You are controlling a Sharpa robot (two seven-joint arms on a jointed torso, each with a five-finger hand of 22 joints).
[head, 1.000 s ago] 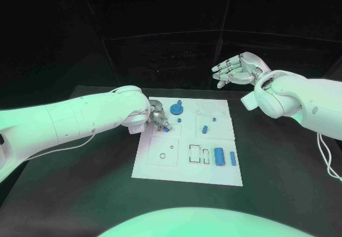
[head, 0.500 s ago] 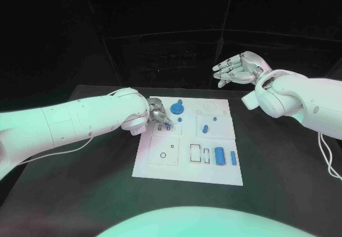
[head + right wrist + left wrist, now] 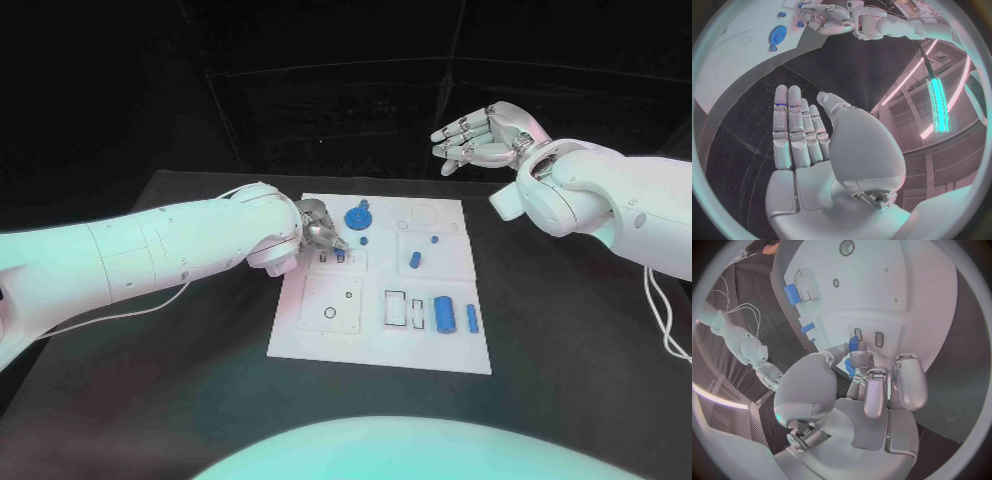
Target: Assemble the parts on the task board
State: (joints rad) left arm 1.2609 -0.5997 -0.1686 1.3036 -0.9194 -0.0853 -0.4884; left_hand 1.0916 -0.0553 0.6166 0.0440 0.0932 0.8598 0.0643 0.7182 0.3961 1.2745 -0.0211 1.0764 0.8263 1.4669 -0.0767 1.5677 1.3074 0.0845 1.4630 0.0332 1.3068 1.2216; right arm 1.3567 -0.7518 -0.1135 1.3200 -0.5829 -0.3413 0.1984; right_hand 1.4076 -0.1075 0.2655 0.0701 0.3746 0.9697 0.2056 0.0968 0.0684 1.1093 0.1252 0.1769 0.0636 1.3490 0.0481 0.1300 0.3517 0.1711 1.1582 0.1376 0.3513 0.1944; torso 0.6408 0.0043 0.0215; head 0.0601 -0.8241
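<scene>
The left robot hand (image 3: 320,233) is low over the far left part of the board (image 3: 339,335), its fingers curled down and pinching a small blue part (image 3: 853,343) at a pair of small slots; the wrist view shows the part between its fingertips, right at the board's surface. Whether the part already sits in a slot cannot be told.

The right robot hand (image 3: 480,139) is raised well above and beyond the far right corner of the counter (image 3: 577,330), holding nothing, its fingers apart and only loosely bent.

The board lies in the middle of the counter. A blue gear (image 3: 359,219) sits near its far edge, just right of the left robot hand, with a small blue peg (image 3: 362,241) just on its near side. A short blue piece (image 3: 414,262) lies toward the middle right. A blue cylinder (image 3: 446,316) and a thinner blue bar (image 3: 470,319) lie side by side in the near right part, beside rectangular slots.
</scene>
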